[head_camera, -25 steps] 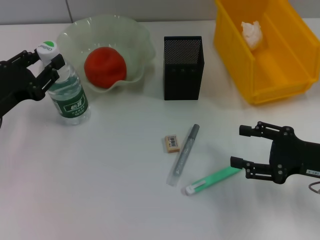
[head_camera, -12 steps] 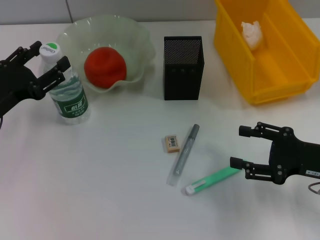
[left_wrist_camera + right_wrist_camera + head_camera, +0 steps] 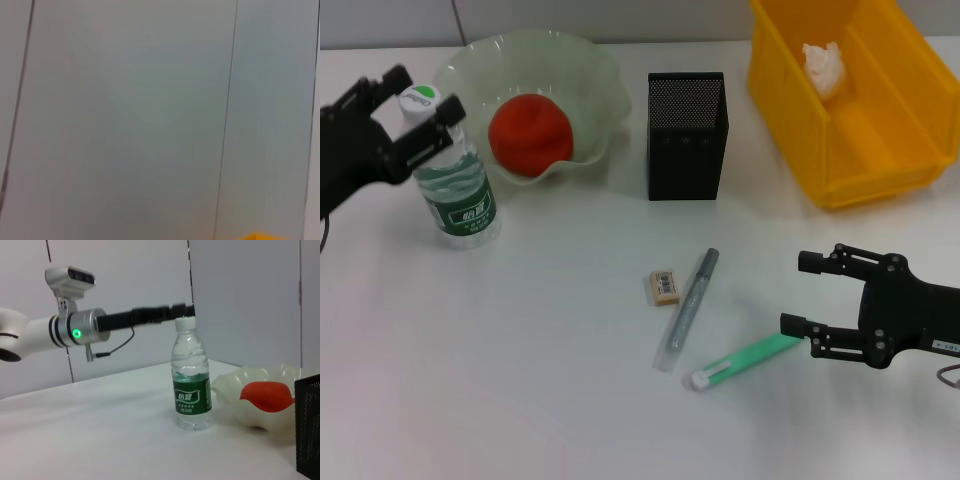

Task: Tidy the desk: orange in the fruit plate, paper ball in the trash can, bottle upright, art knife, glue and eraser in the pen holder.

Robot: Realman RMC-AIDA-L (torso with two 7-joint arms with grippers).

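Three of six items done; stationery left.
Orange point(image 3: 529, 135) sat in fruit plate point(image 3: 590, 70), paper ball point(image 3: 823, 66) in trash can point(image 3: 880, 150), bottle point(image 3: 453, 180) stood upright far left. Left end effector point(image 3: 412, 112) was open around its cap, gripping nothing. Right end effector point(image 3: 807, 294) was open, empty, beside glue point(image 3: 742, 361); art knife point(image 3: 687, 308) and eraser point(image 3: 664, 286) lay on the desk point(image 3: 520, 350), near of the pen holder point(image 3: 686, 135).

Lab-like test room: bare white desk point(image 3: 520, 380), plain grey wall panels point(image 3: 125, 100).

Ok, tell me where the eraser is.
In the head view the eraser lies flat on the desk near the centre, just left of the art knife and in front of the pen holder.
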